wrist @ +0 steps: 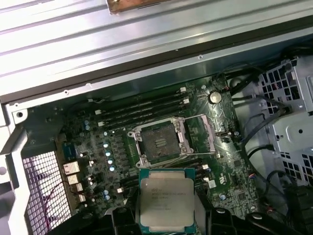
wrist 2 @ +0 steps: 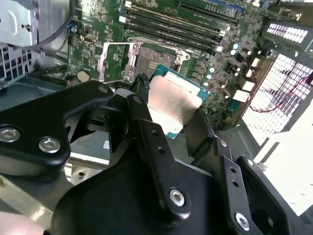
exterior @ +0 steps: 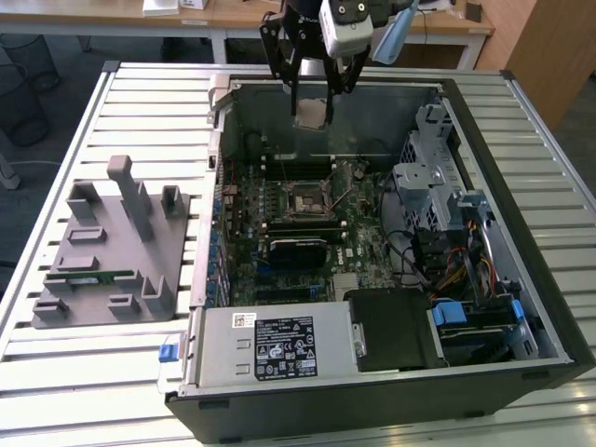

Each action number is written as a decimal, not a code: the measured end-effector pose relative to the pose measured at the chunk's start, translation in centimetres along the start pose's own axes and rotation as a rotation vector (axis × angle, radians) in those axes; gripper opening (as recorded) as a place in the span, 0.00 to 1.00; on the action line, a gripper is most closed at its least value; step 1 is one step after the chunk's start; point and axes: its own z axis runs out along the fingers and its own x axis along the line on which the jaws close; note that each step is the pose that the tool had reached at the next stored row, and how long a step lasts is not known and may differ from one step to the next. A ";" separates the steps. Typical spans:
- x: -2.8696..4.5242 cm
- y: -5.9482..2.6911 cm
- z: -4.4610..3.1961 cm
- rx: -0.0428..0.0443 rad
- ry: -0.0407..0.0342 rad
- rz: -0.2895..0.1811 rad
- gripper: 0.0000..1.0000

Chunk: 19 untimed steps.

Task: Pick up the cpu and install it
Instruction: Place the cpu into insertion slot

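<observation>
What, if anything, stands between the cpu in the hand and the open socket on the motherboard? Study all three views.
Nothing visible does. The hand holds the cpu in the air above the motherboard. The socket lies uncovered, with its metal frame folded aside, and no cable or part crosses the gap between them.

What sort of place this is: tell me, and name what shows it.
Likely a robotics lab or workshop: an open computer case lies on a slatted metal table, a grey fixture beside it, wooden desks stand behind, and the gripper holds the cpu.
</observation>
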 end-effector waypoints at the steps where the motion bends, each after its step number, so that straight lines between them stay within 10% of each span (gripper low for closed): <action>1: 0.00 0.00 0.02 0.0002 -0.0008 0.014 0.53; 19: 0.03 0.05 0.38 0.0057 -0.0114 0.265 0.53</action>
